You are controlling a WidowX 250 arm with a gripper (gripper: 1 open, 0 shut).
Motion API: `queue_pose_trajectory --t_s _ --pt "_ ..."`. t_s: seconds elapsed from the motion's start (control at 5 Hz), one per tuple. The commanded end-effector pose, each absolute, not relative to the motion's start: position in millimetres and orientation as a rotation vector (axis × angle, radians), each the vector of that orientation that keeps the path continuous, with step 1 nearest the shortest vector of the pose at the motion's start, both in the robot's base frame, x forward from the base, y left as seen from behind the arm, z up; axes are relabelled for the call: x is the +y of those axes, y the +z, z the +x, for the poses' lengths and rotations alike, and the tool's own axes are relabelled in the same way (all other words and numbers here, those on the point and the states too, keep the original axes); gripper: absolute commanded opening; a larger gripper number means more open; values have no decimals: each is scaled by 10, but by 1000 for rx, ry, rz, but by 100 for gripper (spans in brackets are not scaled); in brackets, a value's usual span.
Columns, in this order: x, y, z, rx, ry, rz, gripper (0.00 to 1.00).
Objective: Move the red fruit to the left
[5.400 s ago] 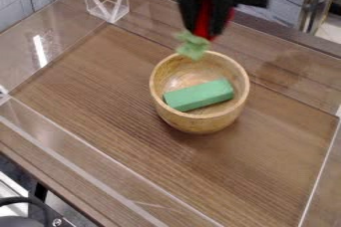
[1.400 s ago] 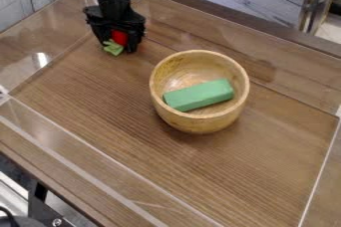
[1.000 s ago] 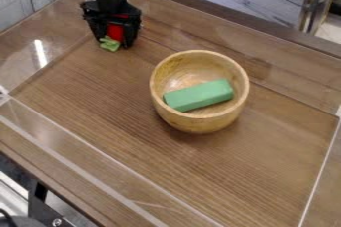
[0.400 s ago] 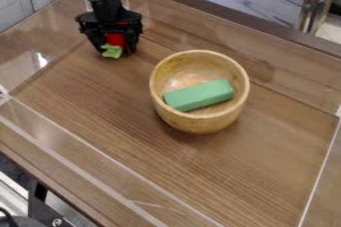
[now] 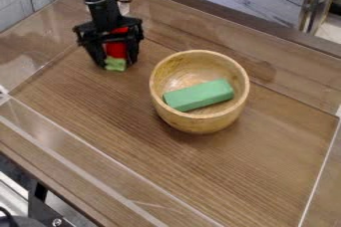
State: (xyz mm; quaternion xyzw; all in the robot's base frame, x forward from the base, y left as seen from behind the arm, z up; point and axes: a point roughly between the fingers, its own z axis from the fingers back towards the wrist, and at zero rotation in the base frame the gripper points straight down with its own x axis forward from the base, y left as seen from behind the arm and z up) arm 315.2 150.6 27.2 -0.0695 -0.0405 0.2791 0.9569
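The red fruit (image 5: 118,51) lies on the wooden table at the back left, its light-green leafy end (image 5: 116,65) pointing toward the camera. My gripper (image 5: 112,57) points straight down over it and stands open. Its black fingers (image 5: 87,50) reach down on either side of the fruit, with a gap showing on each side. Whether a finger touches the fruit I cannot tell. The fruit is well to the left of the wooden bowl (image 5: 162,72).
The wooden bowl sits mid-table and holds a green rectangular block (image 5: 200,96). Low clear plastic walls (image 5: 30,64) border the wooden table (image 5: 200,171) on the left, front and right.
The gripper has shifted toward the camera and slightly right, turning a little about its own axis. The red fruit between the fingers shifted the same way. The jaws stayed open.
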Motion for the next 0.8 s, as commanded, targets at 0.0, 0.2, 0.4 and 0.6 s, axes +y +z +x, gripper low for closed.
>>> queue_pose_trajectory --t_s 0.0,0.2,0.4,0.6 --pt "1502 630 3221 -193 660 -128 100" --pt "1429 745 3232 -207 624 -144 100" --pt "1362 801 3239 -216 591 -148 100" --pt "1458 806 3268 -218 509 -154 100"
